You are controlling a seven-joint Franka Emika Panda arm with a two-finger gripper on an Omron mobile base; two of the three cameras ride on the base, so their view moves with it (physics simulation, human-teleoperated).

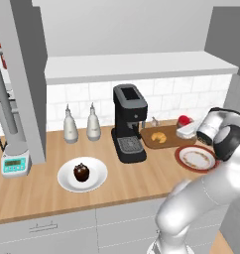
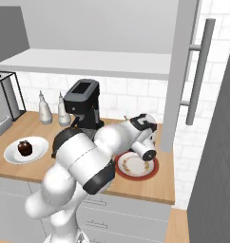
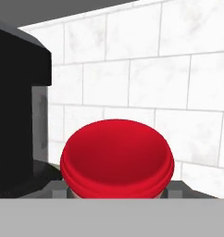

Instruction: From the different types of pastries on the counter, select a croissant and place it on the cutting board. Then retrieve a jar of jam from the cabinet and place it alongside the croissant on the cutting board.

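Gripper point(image 1: 187, 130) closed on the jar of jam point(image 3: 117, 157), red lid between the fingers, held low over the right end of the cutting board point(image 1: 149, 141). Croissant point(image 1: 159, 137) lies on the board, left of the jar. Coffee machine point(image 1: 128, 122) just beside the board; red-rimmed plate point(image 1: 195, 158) in front.

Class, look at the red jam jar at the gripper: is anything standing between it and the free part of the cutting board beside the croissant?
Nothing visible. The jam jar is above the cutting board, with the croissant left of it.
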